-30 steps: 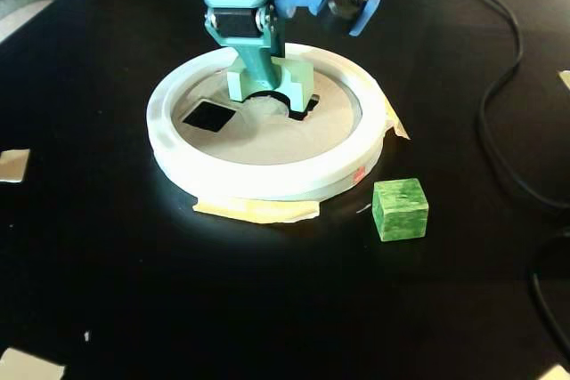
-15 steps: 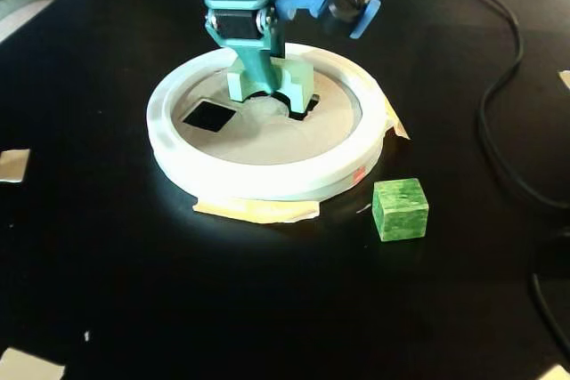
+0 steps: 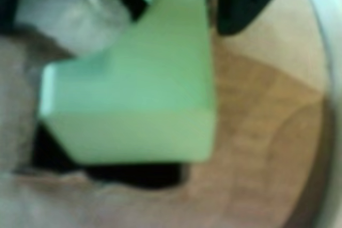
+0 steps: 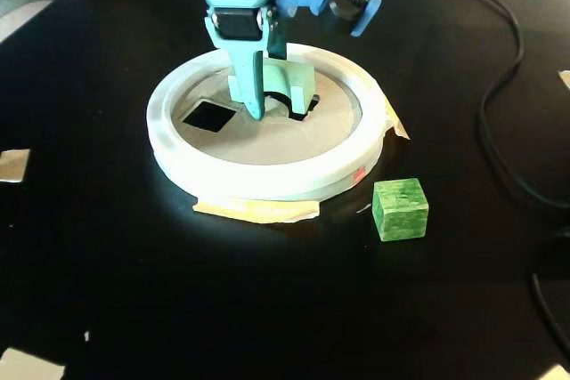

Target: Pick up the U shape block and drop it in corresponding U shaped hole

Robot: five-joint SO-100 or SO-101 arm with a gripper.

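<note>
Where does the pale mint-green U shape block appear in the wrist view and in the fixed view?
Wrist view: the U shape block fills the centre, very close and blurred, above the dark U shaped hole.
Fixed view: the block stands on the tan disc near the top centre, partly behind the teal gripper.
Shared landmark: the dark hole at the foot of the block shows in both views.
</note>
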